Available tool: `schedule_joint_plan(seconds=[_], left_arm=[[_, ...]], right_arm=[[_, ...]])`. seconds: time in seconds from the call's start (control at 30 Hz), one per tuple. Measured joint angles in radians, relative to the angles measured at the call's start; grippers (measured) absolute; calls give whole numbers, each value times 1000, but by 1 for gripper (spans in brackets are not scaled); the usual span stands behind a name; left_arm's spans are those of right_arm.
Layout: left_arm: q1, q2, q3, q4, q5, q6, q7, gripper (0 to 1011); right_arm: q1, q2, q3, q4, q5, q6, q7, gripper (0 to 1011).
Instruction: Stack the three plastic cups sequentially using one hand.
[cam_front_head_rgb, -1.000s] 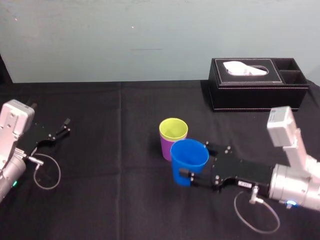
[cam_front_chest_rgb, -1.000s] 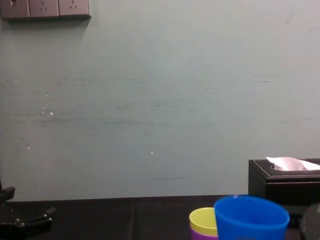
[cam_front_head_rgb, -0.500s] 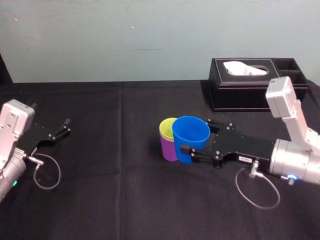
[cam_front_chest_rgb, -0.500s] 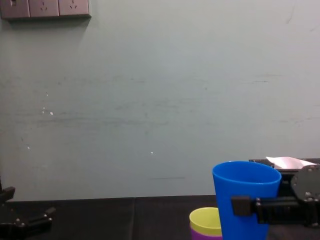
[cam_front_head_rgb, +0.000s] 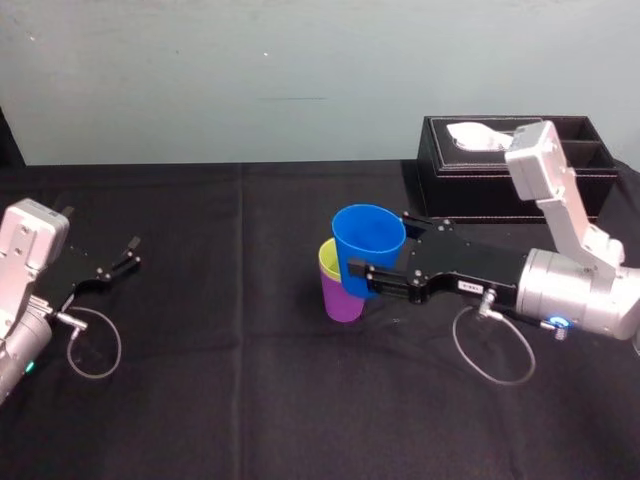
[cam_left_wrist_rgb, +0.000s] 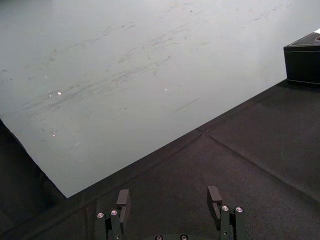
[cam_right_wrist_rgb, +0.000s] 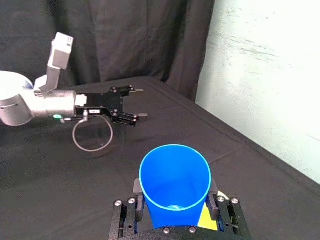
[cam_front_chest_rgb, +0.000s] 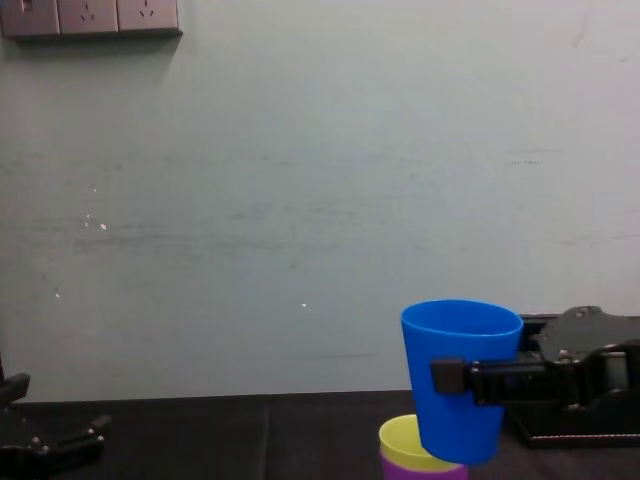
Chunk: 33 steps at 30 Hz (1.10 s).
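Black-clothed table (cam_front_head_rgb: 250, 400) before a pale green wall (cam_front_head_rgb: 200, 80), with a row of socket plates (cam_front_chest_rgb: 90, 17) high on the wall at the robot's left. Cups, three in all: one purple (cam_front_head_rgb: 342, 300), one yellow-green (cam_front_head_rgb: 326, 262), one blue (cam_front_head_rgb: 366, 232). The purple cup stands upright near the middle of the table. The yellow-green cup sits nested inside it with only its rim and upper band showing, so the first stacking reads as done. The blue cup is off the table, held mouth up and leaning a little, directly over the nested pair and slightly toward the robot's right of their centre. From the chest view its base is about level with the yellow-green rim, and whether it has begun to enter cannot be told. Grippers, two. The right gripper (cam_front_head_rgb: 372, 262) reaches in from the right and is clamped on the blue cup's side wall, one finger on each side. The left gripper (cam_front_head_rgb: 128, 252) lies parked low at the table's left edge, well apart from the cups, with its fingers (cam_left_wrist_rgb: 122, 200) spread and nothing between them. Other items: one black tissue box (cam_front_head_rgb: 515, 170) at the back right, well clear of the stack, with a white tissue showing at its slot. Outstanding, by estimate: centre the blue cup over the yellow-green mouth, lower it until seated, let go. Roughly two thirds of the task appears complete.
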Motion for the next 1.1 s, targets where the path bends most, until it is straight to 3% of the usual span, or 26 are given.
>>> schedule_joint_plan(seconds=[0.43,1.1], left_arm=[[0,0,0,0,0,0,0,1010],[0,0,0,0,0,0,0,1010]], right_arm=[[87,-46,-45,85,-52,16,-5,723],[150,-96,-68,178,-71,20,7,724]])
